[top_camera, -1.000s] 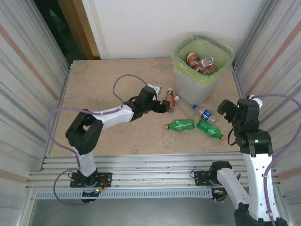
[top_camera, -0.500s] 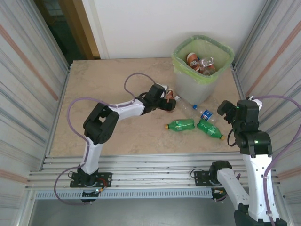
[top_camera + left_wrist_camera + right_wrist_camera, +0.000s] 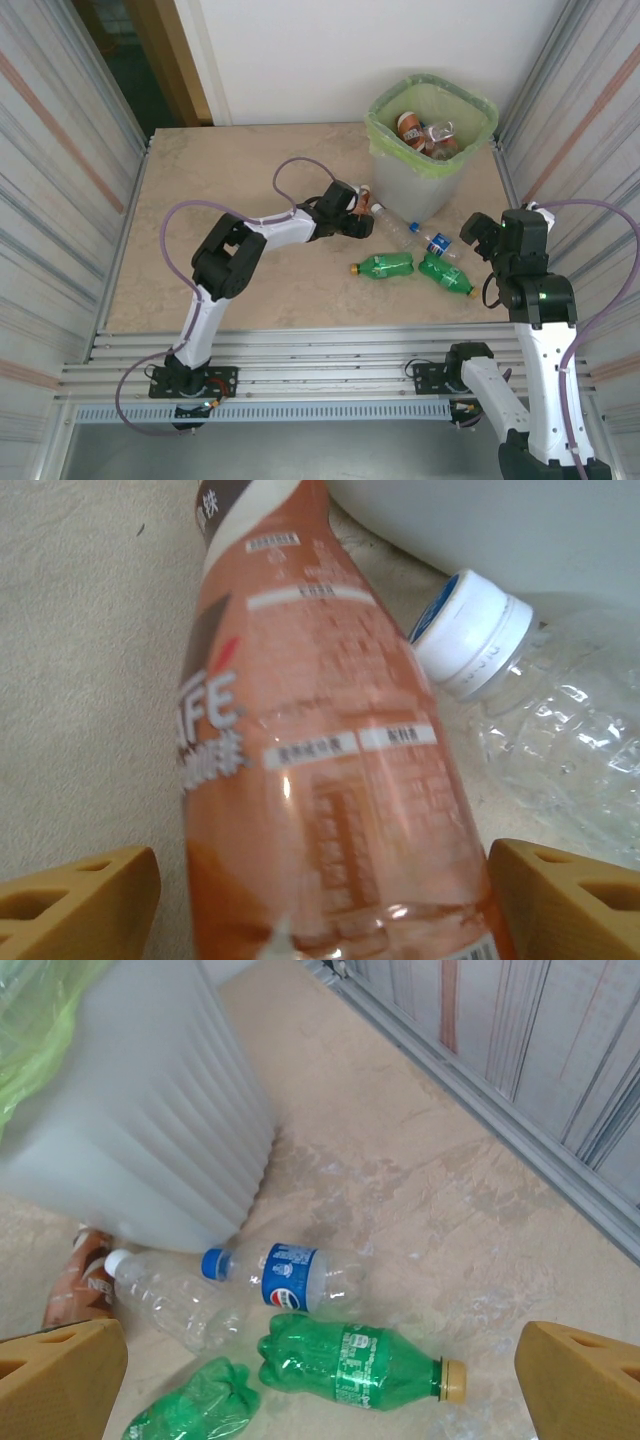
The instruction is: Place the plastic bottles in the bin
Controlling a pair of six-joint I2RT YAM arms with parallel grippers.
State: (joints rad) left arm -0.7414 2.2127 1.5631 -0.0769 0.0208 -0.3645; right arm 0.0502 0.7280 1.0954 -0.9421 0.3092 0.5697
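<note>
A brown-labelled plastic bottle (image 3: 310, 730) lies on the table beside the bin (image 3: 420, 185). My left gripper (image 3: 325, 905) straddles its body, open; the right finger touches it and a thin gap shows at the left finger. From above, the left gripper (image 3: 356, 222) covers most of that bottle (image 3: 365, 195). A clear white-capped bottle (image 3: 560, 760) lies right beside it. My right gripper (image 3: 478, 232) hangs open above a blue-labelled bottle (image 3: 300, 1280), a green bottle (image 3: 360, 1365) and a second green bottle (image 3: 190, 1410).
The bin (image 3: 150, 1130), lined with a green bag, holds several bottles (image 3: 425, 135). Corrugated metal walls (image 3: 580, 130) close in both sides of the table. The loose bottles cluster just in front of the bin, between the two arms.
The left arm has stretched right towards the bin and brought its jaws around the brown bottle, narrowing them. The right arm and the other bottles have stayed still.
</note>
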